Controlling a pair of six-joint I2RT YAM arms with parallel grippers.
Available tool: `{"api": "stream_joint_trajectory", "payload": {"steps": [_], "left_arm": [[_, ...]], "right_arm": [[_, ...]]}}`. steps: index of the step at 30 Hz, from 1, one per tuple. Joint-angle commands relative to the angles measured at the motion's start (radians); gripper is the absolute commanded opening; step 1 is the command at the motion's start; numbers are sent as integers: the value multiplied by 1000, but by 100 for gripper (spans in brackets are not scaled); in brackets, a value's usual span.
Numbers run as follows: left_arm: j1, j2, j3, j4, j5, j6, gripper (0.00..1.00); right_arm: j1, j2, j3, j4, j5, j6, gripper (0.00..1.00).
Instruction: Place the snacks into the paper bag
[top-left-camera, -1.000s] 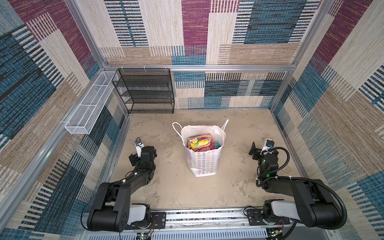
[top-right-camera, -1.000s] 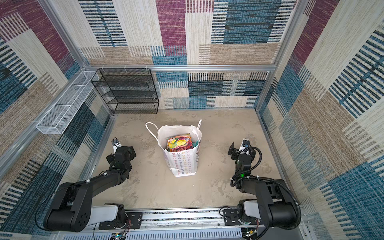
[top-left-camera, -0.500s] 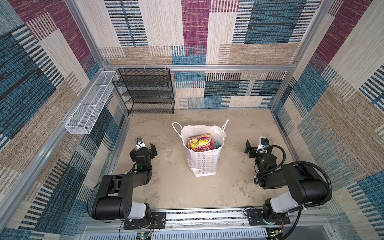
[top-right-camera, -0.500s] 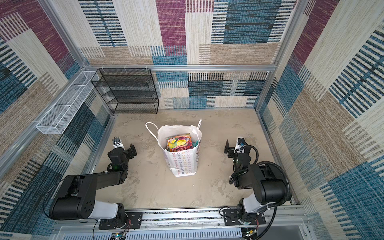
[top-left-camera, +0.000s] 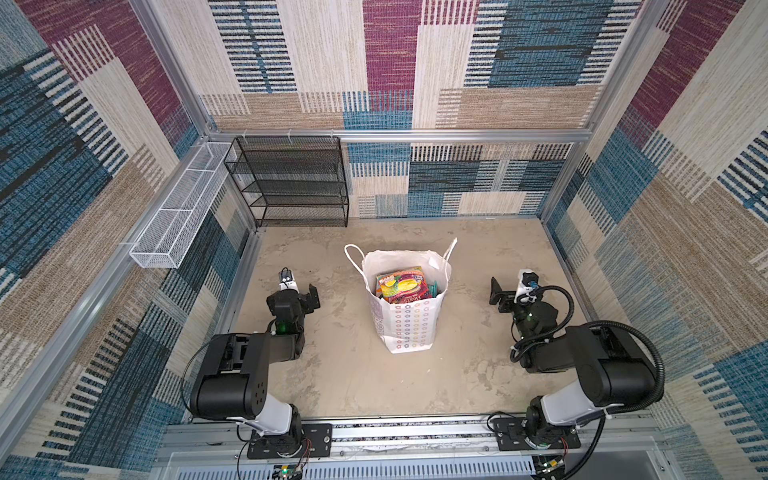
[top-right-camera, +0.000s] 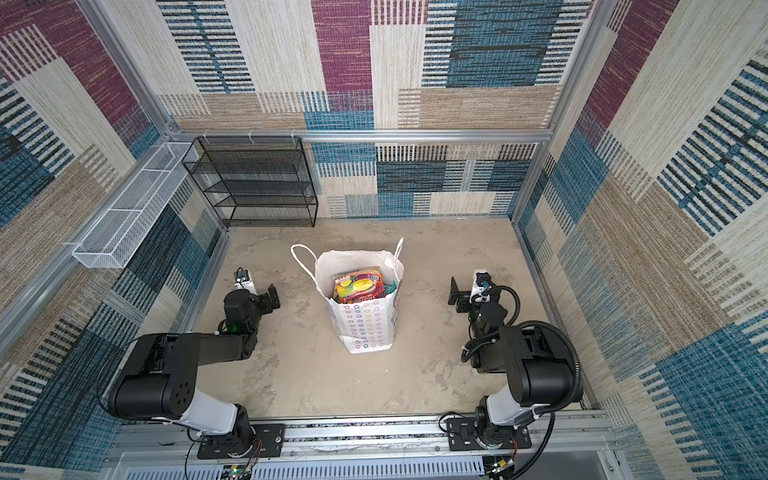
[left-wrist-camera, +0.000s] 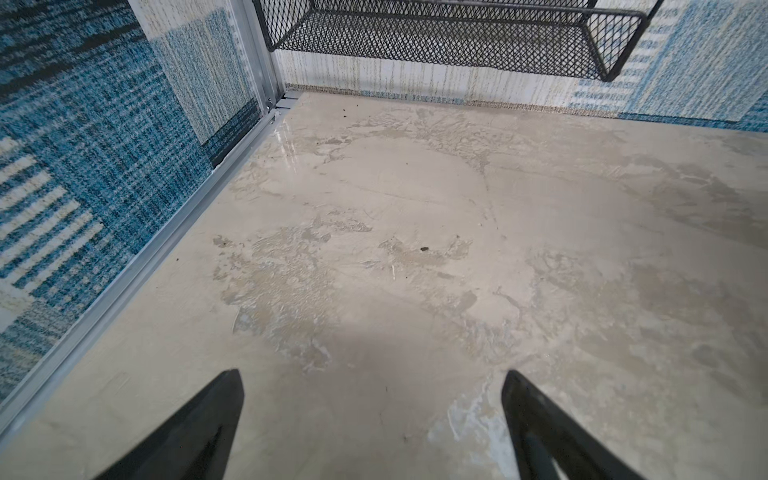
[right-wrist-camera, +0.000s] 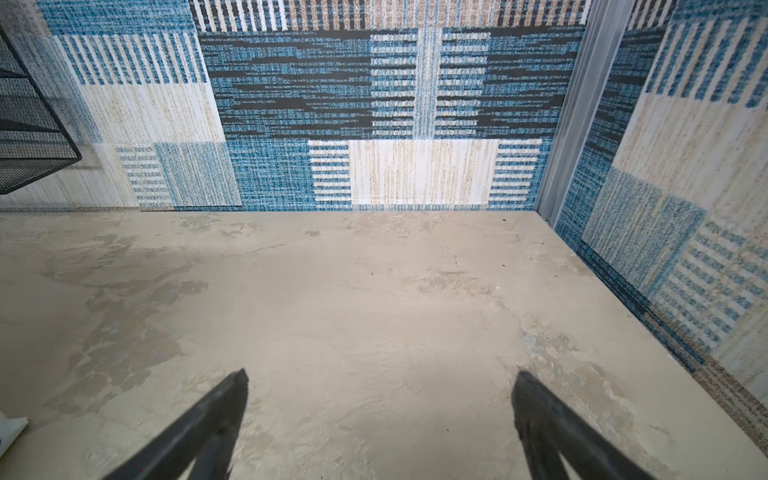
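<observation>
The white paper bag (top-left-camera: 409, 328) (top-right-camera: 365, 328) with small coloured outlines stands upright mid-table, its mouth open. Several glossy snacks (top-left-camera: 401, 286) (top-right-camera: 359, 284) in yellow, orange, pink and teal fill its top. My left gripper (top-left-camera: 300, 287) (top-right-camera: 258, 291) sits low to the left of the bag, open and empty. My right gripper (top-left-camera: 510, 289) (top-right-camera: 467, 289) sits low to the bag's right, also open and empty. In the wrist views, the left gripper (left-wrist-camera: 372, 376) and the right gripper (right-wrist-camera: 380, 376) have their fingers spread wide over bare table. No snacks lie on the table.
A black mesh rack (top-left-camera: 291, 183) (top-right-camera: 253, 183) (left-wrist-camera: 457, 37) hangs on the back wall at the left. A white wire basket (top-left-camera: 178, 212) (top-right-camera: 129, 212) hangs on the left wall. Patterned walls close in three sides, and the arms' rail runs along the front.
Both arms have raised their elbows a little, and their grippers have shifted slightly toward the back. The grippers stayed open. The bag has not moved.
</observation>
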Motion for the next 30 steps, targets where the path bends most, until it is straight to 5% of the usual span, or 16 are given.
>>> {"api": "stream_joint_trajectory", "payload": {"steps": [1, 30], "left_arm": [[-1, 3, -3, 37, 10, 26, 99], [-1, 1, -2, 32, 13, 28, 99]], "right_arm": [[-3, -3, -2, 26, -66, -15, 100], [0, -4, -4, 25, -64, -17, 100]]}}
